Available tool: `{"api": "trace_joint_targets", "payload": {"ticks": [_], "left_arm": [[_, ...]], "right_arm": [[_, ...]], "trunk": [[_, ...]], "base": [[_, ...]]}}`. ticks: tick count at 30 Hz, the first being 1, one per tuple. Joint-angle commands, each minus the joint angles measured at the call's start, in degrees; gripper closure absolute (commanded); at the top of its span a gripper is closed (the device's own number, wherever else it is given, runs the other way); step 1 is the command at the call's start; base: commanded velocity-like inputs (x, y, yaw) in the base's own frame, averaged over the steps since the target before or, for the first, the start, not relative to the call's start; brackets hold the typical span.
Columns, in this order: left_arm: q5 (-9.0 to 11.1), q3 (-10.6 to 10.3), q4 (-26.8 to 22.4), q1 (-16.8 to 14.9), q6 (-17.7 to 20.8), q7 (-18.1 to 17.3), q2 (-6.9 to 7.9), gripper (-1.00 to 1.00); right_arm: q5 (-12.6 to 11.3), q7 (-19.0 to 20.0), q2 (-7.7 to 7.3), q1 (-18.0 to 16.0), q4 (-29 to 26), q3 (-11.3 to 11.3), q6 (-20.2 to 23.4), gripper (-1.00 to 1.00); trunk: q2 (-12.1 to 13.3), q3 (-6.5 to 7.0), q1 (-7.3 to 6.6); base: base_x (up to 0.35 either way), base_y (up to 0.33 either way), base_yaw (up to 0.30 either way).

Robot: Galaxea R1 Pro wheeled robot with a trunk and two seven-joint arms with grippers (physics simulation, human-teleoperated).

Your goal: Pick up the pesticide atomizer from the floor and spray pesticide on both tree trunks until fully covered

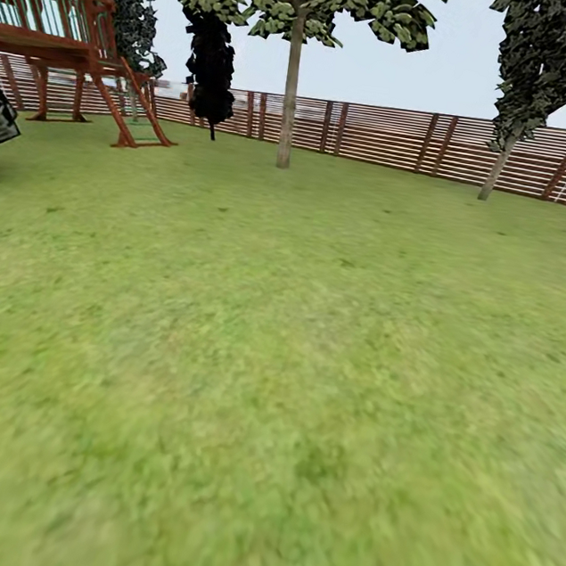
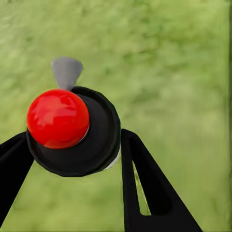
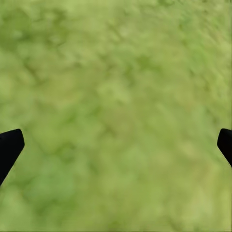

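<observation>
Green lawn: blurry grass floor reaching back to the wooden fence.
Pale-trunked tree: stands on the grass just before the fence, mid-span; dark green crown above.
Second tree: leaning trunk, further right along the fence.
Black tree: thin stem, left of the pale-trunked tree.
Play tower: red-brown timber, by the fence's left end.
Pesticide atomizer: dark body, red top, clamped in the left gripper over grass.
Right gripper: fingers spread wide, grass between them.
</observation>
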Motion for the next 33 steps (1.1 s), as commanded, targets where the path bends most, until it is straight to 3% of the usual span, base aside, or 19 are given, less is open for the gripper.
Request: {"api": "trace_joint_targets", "payload": {"ticks": [1, 33], "left_arm": [[0.01, 0.02, -0.01, 0.00, 0.00, 0.01, 0.00, 1.00], [0.06, 0.02, -0.01, 0.00, -0.03, 0.01, 0.00, 1.00]], "right_arm": [[0.00, 0.00, 0.00, 0.00, 0.00, 0.00, 0.02, -1.00], [0.00, 0.00, 0.00, 0.00, 0.00, 0.00, 0.03, -1.00]], "trunk": [[0.00, 0.00, 0.00], [0.00, 0.00, 0.00]], "base": [[0.337, 0.000, 0.000], [0.337, 0.000, 0.000]]}}
